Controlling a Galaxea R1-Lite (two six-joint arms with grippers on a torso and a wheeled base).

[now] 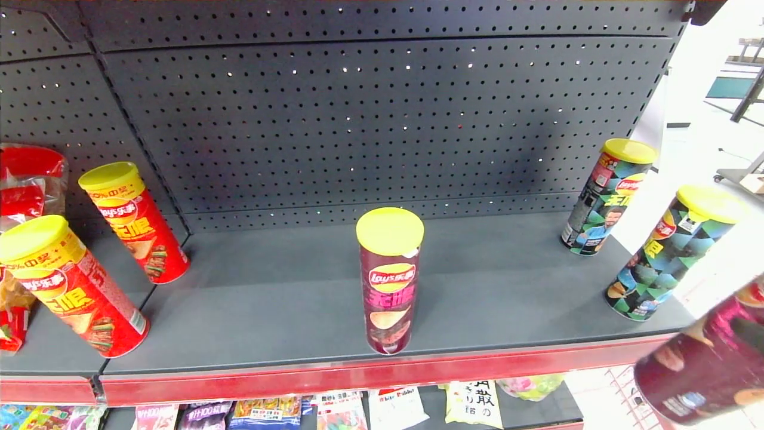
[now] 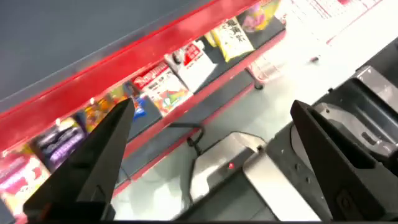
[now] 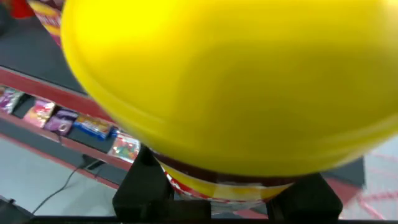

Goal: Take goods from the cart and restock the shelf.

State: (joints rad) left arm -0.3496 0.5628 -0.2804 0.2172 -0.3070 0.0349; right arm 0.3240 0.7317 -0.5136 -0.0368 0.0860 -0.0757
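Shelf room flanks centre can near front edge.

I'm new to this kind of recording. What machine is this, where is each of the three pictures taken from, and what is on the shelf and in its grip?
This is a two-armed robot on wheels, restocking a shop shelf. The large picture comes from a camera on its head, looking down at that shelf. On it stand a maroon can in the middle, two red cans at the robot's left and two dark patterned cans at its right. The other two pictures come from cameras on the wrists. One shows the left jaws wide open and empty, with snack packets on a lower shelf beyond. The other shows the right jaws shut on a held can, seen from its yellow lid.
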